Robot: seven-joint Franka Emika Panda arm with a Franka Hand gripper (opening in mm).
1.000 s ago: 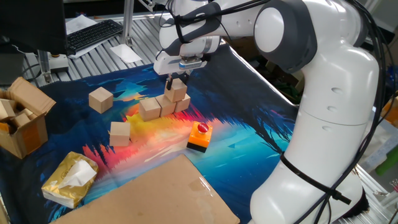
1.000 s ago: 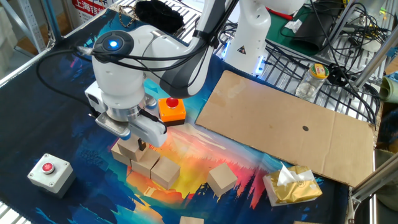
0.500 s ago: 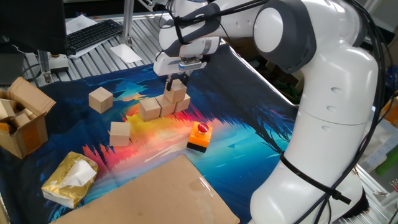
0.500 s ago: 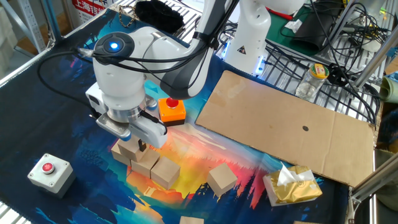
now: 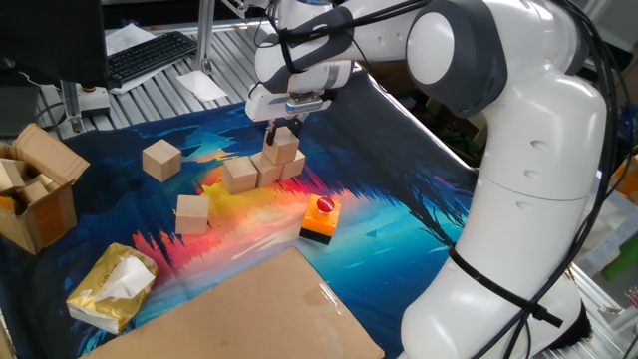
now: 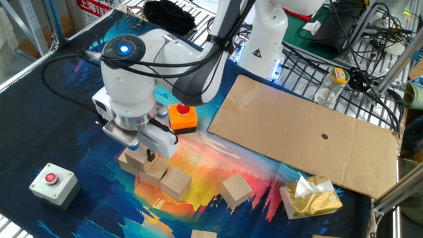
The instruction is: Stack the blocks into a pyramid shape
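Observation:
Three tan blocks form a row on the colourful mat: left [image 5: 240, 176], middle [image 5: 266, 171], right [image 5: 294, 166]. A fourth block [image 5: 284, 148] rests on top of the middle and right ones. My gripper [image 5: 283, 131] comes down from above and is shut on this top block, one finger on each side. In the other fixed view the row [image 6: 158, 173] shows below the gripper [image 6: 144, 153], whose body hides part of the top block. Two loose blocks lie apart on the mat, one [image 5: 160, 160] further back and one [image 5: 192, 213] nearer the front.
An orange-and-black box with a red button [image 5: 320, 219] sits close to the row. A cardboard sheet [image 5: 249, 309] covers the front, with a yellow packet [image 5: 112, 287] and a brown cardboard box [image 5: 35, 189] at the left. A grey button box [image 6: 51, 182] lies near the mat's edge.

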